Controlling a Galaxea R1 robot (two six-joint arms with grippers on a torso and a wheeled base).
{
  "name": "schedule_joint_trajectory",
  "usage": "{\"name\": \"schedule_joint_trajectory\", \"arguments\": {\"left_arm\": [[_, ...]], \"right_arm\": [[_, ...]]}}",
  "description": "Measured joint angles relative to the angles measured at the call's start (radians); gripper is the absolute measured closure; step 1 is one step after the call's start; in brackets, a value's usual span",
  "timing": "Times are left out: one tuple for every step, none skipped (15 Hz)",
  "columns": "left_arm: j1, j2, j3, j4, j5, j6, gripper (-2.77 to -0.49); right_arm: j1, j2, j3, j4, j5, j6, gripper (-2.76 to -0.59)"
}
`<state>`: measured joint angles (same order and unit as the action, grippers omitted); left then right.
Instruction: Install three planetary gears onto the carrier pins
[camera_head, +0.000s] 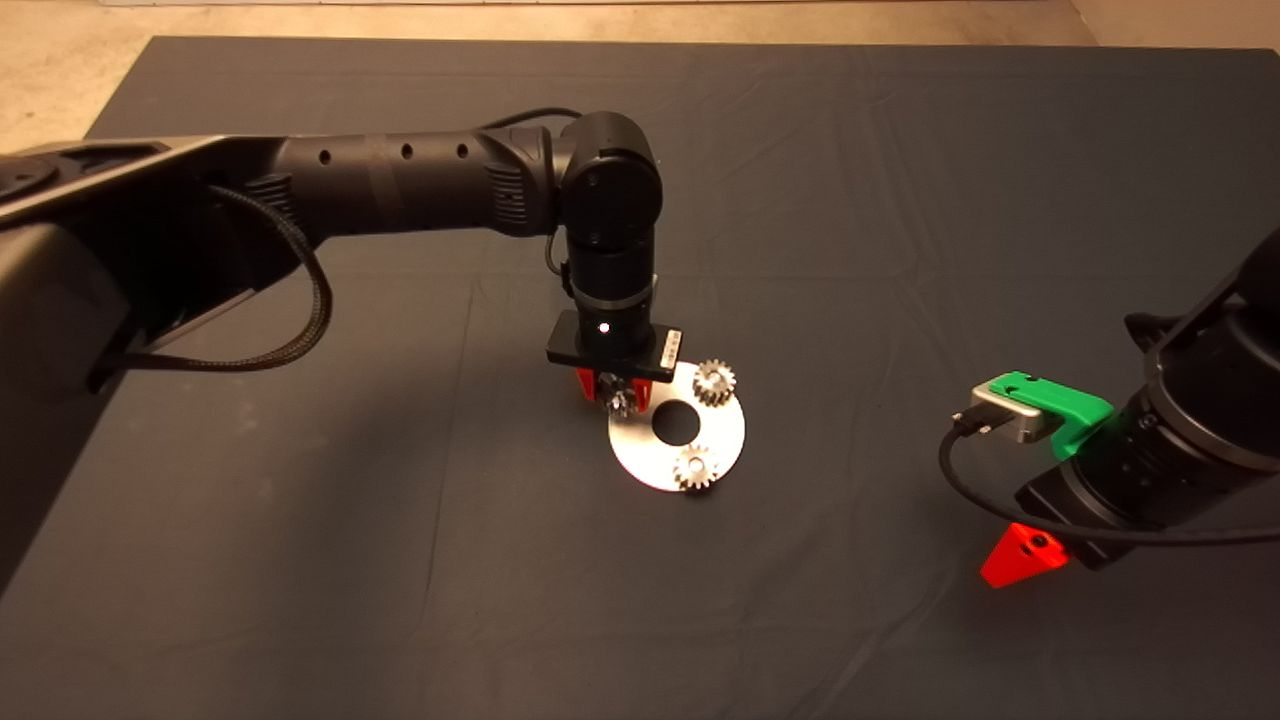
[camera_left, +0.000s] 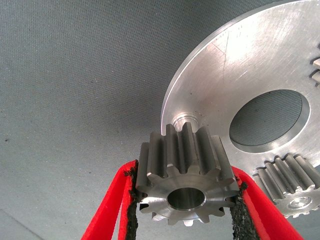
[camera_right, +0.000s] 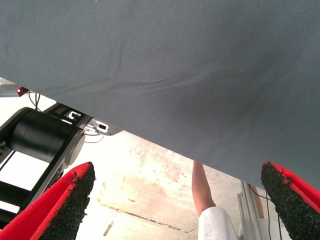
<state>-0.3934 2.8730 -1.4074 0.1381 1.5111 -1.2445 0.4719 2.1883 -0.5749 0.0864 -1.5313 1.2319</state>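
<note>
Left wrist: gear (camera_left: 186, 185) between fingers (camera_left: 112, 202).

Head view: left gripper (camera_head: 612, 392) covers the disc's (camera_head: 640, 455) 10 o'clock rim; third pin (camera_left: 184, 120) half hidden behind the held gear (camera_left: 186, 180).

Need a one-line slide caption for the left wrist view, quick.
Left gripper holds the third planetary gear just short of the last bare carrier pin on the disc.
</note>
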Motion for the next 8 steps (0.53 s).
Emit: {"name": "schedule_joint_trajectory", "arguments": {"left_arm": [[0.001,0.000,0.000,0.000,0.000,0.000,-1.00],[0.002,0.000,0.000,0.001,0.001,0.000,-1.00],[0.002,0.000,0.000,0.001,0.001,0.000,-1.00],[0.002,0.000,0.000,0.001,0.001,0.000,-1.00],[0.002,0.000,0.002,0.002,0.001,-0.001,-1.00],[0.002,0.003,0.003,0.004,0.003,-0.002,-1.00],[0.002,0.008,0.003,0.008,0.013,-0.004,-1.00],[0.002,0.011,0.003,0.011,0.016,-0.004,-1.00]], "right_arm": [[0.000,0.000,0.000,0.000,0.000,0.000,-2.47],[0.000,0.000,0.000,0.000,0.000,0.000,-2.47],[0.000,0.000,0.000,0.000,0.000,0.000,-2.47],[0.000,0.000,0.000,0.000,0.000,0.000,-2.47],[0.000,0.000,0.000,0.000,0.000,0.000,-2.47],[0.000,0.000,0.000,0.000,0.000,0.000,-2.47],[0.000,0.000,0.000,0.000,0.000,0.000,-2.47],[0.000,0.000,0.000,0.000,0.000,0.000,-2.47]]}}
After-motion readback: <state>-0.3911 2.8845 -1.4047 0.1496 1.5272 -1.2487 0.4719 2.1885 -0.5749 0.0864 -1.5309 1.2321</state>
